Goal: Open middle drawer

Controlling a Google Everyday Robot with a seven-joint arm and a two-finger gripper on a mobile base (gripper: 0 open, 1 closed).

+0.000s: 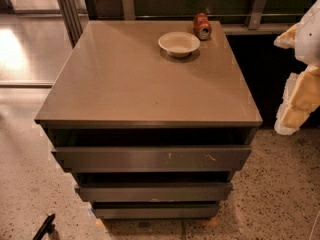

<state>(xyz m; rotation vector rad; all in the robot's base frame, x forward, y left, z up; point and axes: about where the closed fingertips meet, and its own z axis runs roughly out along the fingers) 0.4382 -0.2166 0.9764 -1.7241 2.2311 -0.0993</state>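
A grey-brown cabinet stands in the middle with three handle-less drawer fronts stacked below its top. The middle drawer is the plain front of medium width. It sits under the widest front, which has pale scratch marks, and above the narrowest front. All three fronts step back downwards, with dark gaps between them. A slim black object shows, at the bottom left corner, low, left of the drawers and apart from them. White and yellowish parts of my right gripper stand at the right edge.
A white bowl and a red can lying on its side rest at the back of the cabinet top. Speckled floor surrounds the cabinet. A dark counter and metal posts run along the back.
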